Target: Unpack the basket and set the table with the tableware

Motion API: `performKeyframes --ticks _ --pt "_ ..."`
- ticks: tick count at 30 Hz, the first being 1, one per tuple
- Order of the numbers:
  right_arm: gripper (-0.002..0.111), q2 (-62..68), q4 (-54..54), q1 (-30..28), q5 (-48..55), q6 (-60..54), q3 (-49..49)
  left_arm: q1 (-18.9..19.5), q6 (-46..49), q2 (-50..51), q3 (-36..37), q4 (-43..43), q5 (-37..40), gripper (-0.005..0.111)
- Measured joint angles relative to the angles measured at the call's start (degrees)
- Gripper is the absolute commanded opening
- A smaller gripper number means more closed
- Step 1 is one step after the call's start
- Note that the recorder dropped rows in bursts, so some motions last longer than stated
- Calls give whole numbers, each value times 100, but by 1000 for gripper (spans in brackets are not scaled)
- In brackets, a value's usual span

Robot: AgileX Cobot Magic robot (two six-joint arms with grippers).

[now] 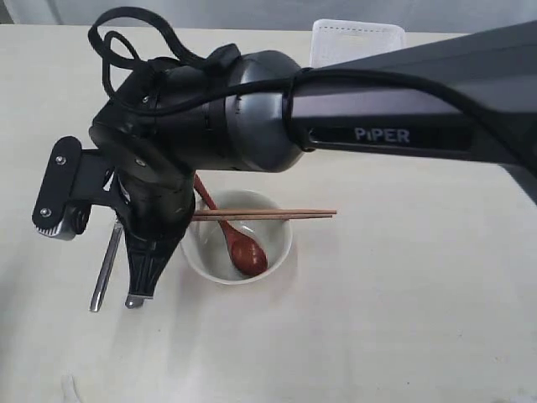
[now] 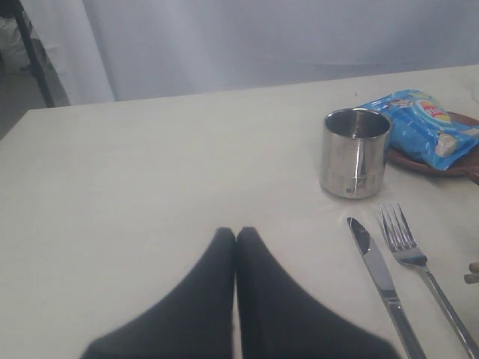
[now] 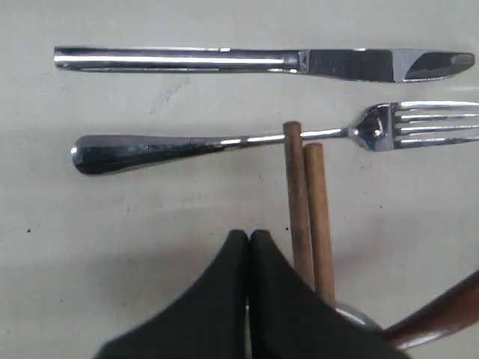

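Bowl [image 1: 281, 239] holds spoon [image 1: 249, 253], chopsticks [image 1: 285, 215] across; right arm [image 1: 377, 109] overhangs knife [image 1: 105, 273].

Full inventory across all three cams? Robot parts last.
basket: 1, white, far edge of table
bowl: 1, off-white, mid-table
spoon: 1, reddish-brown wood, in bowl
chopsticks: 2, wood, across bowl rim
fork: 1, steel, between bowl and knife
knife: 1, steel, flat beside fork
cup: 1, steel, upright beyond knife tip
plate: 1, dark brown, beside cup
chip bag: 1, blue, on plate
table: 1, cream-white
left tool: 1, black, shut, empty
right tool: 1, black, shut, empty, near bowl and fork
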Motion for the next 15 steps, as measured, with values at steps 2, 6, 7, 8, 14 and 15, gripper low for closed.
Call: performKeyframes --ticks 2,6,7,8,14,15 --pt "0 -56 0 0 94 0 0 0 0 0 0 0 0 0" --pt "0 -384 -3 0 264 11 0 0 0 0 0 0 0 0" --pt "0 -507 -52 -14 306 28 0 0 0 0 0 0 0 0" --pt "0 -644 -80 -21 340 58 0 0 0 0 0 0 0 0" --pt "0 -1443 -190 -854 365 508 0 0 0 0 0 0 0 0" --pt "0 -1533 -202 -1111 365 578 0 0 0 0 0 0 0 0"
